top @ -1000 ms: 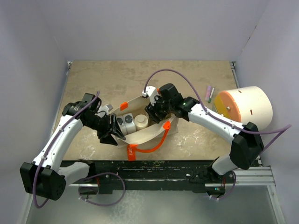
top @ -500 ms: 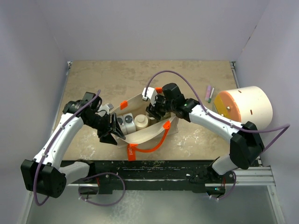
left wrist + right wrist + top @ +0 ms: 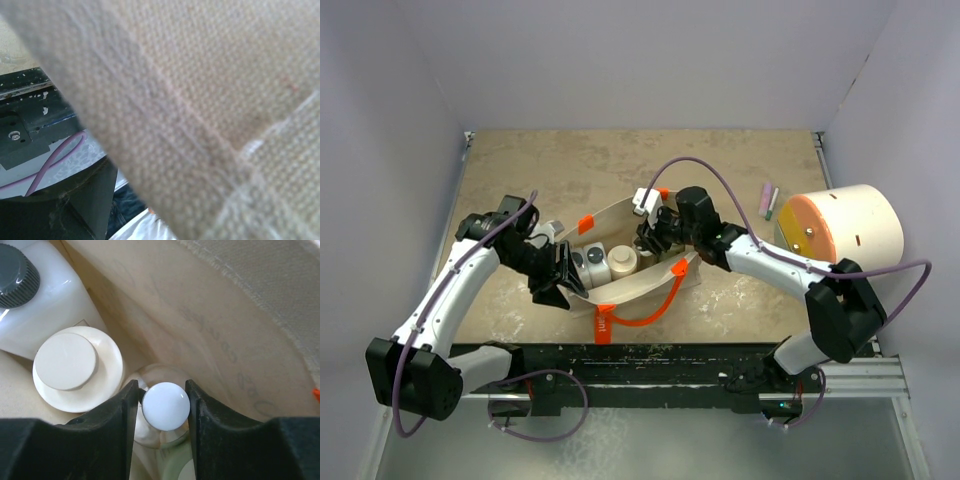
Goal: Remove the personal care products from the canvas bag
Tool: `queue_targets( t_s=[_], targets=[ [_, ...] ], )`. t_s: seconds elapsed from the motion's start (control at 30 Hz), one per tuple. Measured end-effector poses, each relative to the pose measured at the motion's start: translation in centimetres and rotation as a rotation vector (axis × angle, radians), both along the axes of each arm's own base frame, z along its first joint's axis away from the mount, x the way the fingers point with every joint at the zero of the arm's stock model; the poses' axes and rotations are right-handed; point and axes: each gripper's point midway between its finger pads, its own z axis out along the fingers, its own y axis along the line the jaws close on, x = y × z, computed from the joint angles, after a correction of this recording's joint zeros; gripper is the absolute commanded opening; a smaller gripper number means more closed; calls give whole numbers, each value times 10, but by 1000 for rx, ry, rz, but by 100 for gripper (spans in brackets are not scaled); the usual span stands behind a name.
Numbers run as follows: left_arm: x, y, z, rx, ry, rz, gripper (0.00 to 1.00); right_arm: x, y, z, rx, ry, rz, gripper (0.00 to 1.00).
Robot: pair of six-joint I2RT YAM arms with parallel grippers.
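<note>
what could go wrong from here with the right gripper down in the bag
The right gripper flanks only the small rounded white cap of the clear bottle; a grip that narrow may slip on lifting. The cream-capped bottle sits tight beside it and could be knocked over. The canvas bag wall is close, so the gripper may snag it.

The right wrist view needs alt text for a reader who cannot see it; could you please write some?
The two black fingers of the right gripper closely bracket the white cap of a clear bottle inside the canvas bag. Beside it stand a cream-capped bottle and, beyond it, a white bottle with a dark grey cap.
</note>
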Motion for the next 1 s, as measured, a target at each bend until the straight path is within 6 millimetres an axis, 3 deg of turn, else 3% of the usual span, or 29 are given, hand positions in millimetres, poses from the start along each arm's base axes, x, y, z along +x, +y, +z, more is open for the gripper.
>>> queue_targets(
  t_s=[0.17,0.27,0.37,0.67,0.87,1.0],
  targets=[
    [2,0,1,5,1,-12,60,3,0,1,37,-11,-17,36],
    [2,1,1,8,3,-16,60,4,1,2,49,-12,-19,16],
    [2,1,1,12,3,-19,63,4,0,2,51,-8,-22,1],
    [4,5,-2,39,-17,-30,86,1,-3,5,48,2,-24,0],
    [5,7,-3,52,-28,-31,98,1,-3,12,46,48,-51,0],
    [5,8,-3,56,-34,-31,99,5,-1,25,65,70,-80,0]
  ],
)
